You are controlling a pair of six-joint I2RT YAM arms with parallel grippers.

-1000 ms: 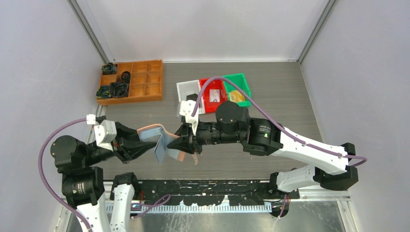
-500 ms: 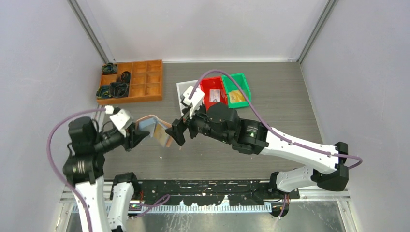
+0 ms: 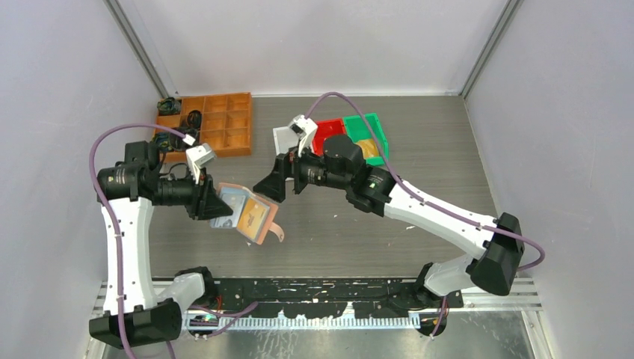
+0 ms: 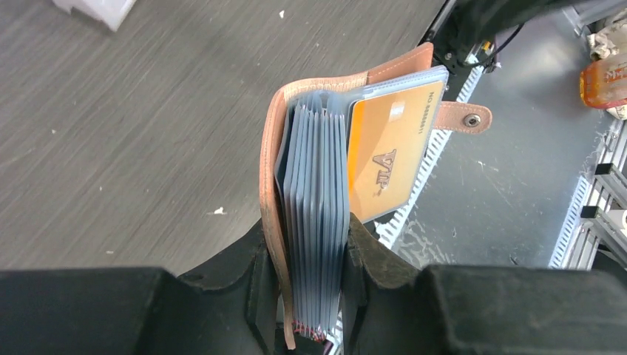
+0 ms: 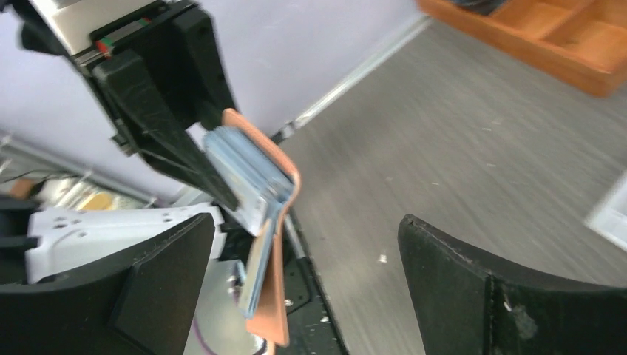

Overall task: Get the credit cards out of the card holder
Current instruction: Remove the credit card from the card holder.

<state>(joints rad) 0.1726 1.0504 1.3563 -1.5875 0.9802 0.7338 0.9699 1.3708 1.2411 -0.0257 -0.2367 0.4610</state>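
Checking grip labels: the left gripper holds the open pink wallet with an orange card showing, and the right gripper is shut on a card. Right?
No: the right gripper is open and empty, as the right wrist view shows. The left gripper does hold the open pink wallet, orange card showing.

Card holder [image 4: 270, 170] cover: matt salmon leather-look, fine grain. Inner sleeves [image 4: 318, 200]: thin greyish plastic w/ slight sheen. Credit card [image 4: 384, 155]: smooth glossy orange plastic. Tab stud [image 4: 466, 120]: shiny metal. Bench [image 4: 133, 111]: matt grey wood-grain. Tray [image 3: 224, 153]: wood-look, matt.
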